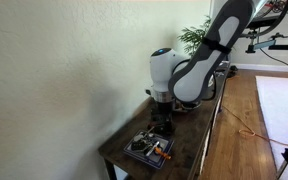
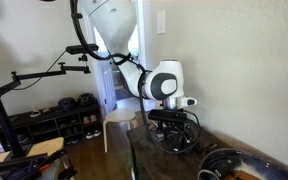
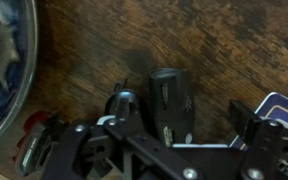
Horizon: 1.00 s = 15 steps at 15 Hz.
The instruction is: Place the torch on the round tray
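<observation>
The torch [image 3: 171, 100] is a small, stubby dark object lying on the brown wooden table [image 3: 224, 45]. In the wrist view my gripper [image 3: 189, 118] is open, with one finger on each side of the torch and a clear gap on the right side. In both exterior views the gripper [image 1: 162, 122] [image 2: 171, 130] hangs low over the table and hides the torch. A dark round rimmed thing at the table's near end [image 2: 229, 165] looks like the round tray; it is apart from the gripper.
A dark rectangular tray [image 1: 144, 150] with an orange-and-black item [image 1: 158, 149] lies near the table's front corner. A plant [image 1: 194, 35] stands at the far end. A curved light rim [image 3: 24, 60] fills the wrist view's left edge. A wall runs beside the table.
</observation>
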### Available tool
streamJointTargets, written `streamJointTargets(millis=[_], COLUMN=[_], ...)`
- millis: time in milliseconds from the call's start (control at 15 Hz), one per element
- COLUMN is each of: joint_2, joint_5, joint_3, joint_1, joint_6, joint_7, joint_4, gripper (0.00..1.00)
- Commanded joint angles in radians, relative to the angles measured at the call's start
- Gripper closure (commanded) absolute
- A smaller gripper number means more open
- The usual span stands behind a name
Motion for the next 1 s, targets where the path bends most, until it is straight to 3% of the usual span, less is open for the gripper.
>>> streamJointTargets(millis=[0,533,933], joint_2=[0.013,0.002,-0.031], joint_5=[0.022,0.067,0.095], joint_3=[0.016,0.025,0.018], joint_1=[-0.021,-0.061,-0.080], joint_6=[-0.003,0.010,0.018], joint_7=[-0.029,-0.027,-0.022], joint_4=[0.010,-0.018,-0.050], gripper=[0.26,0.78,0.78])
